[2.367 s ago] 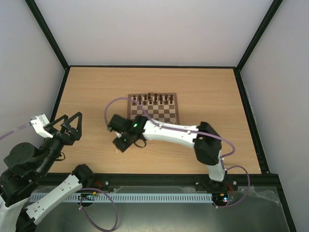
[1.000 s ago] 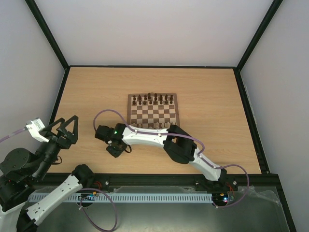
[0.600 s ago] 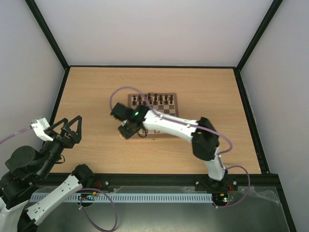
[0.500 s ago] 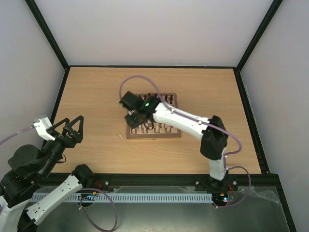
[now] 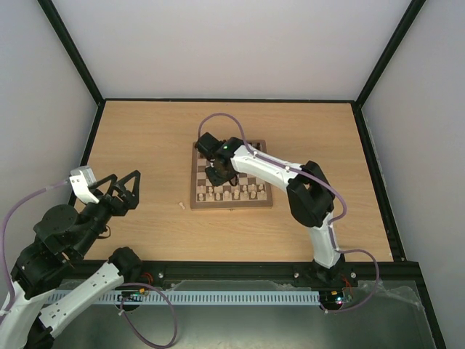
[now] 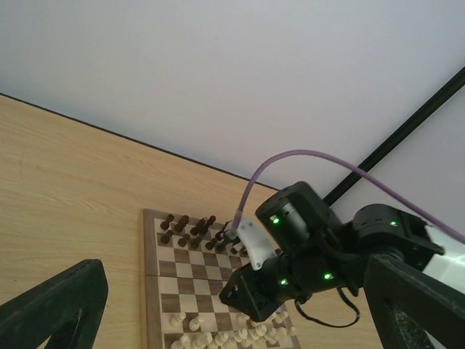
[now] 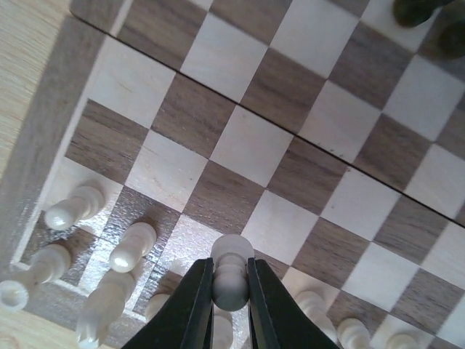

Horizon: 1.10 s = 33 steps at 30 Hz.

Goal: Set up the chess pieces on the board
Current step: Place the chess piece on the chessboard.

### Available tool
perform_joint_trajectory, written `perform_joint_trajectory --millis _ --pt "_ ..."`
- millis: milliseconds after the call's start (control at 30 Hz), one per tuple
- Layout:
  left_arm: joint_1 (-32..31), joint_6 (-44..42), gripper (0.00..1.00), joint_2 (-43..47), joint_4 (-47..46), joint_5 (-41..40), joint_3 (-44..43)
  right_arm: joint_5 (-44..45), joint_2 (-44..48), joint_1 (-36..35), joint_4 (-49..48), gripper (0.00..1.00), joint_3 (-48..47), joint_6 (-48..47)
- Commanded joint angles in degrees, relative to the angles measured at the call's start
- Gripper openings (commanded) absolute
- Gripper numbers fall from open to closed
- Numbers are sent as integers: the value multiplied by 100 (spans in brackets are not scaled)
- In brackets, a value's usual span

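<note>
Left gripper (image 5: pixel 125 177): hovering well left of the board (image 5: pixel 195 174), jaws gaping wide, gripping nothing. Lying on the table (image 5: pixel 145 145) just off the board's near-left corner, one loose pale piece (image 5: pixel 179 205). Right gripper (image 7: pixel 231 285): hanging over the board's near-left squares, jaws pinching a pale pawn (image 7: pixel 231 270), just beyond the pale chessmen (image 7: pixel 131 247) standing there.

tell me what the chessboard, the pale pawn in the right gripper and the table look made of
Chessboard: likely wood, maybe veneer; streaky grain in dark and light squares, slight sheen.
Pale pawn, pinched in the right gripper: looks like light turned wood, smooth rounded profile; painted or plastic can't be ruled out.
Table: wood-look top, probably laminate; even, fine grain lines, matte.
</note>
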<state>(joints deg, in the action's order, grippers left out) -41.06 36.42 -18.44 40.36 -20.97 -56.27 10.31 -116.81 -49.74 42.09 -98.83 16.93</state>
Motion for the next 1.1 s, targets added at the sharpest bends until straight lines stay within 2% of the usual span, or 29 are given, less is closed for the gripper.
perform_joint_trajectory --millis 0,1067 --pt "10 -39 100 -11 -151 19 55 -127 -294 0 204 14 -159 -95" --pt "10 -23 100 -98 -263 32 134 -519 -430 -10 134 16 191 -130"
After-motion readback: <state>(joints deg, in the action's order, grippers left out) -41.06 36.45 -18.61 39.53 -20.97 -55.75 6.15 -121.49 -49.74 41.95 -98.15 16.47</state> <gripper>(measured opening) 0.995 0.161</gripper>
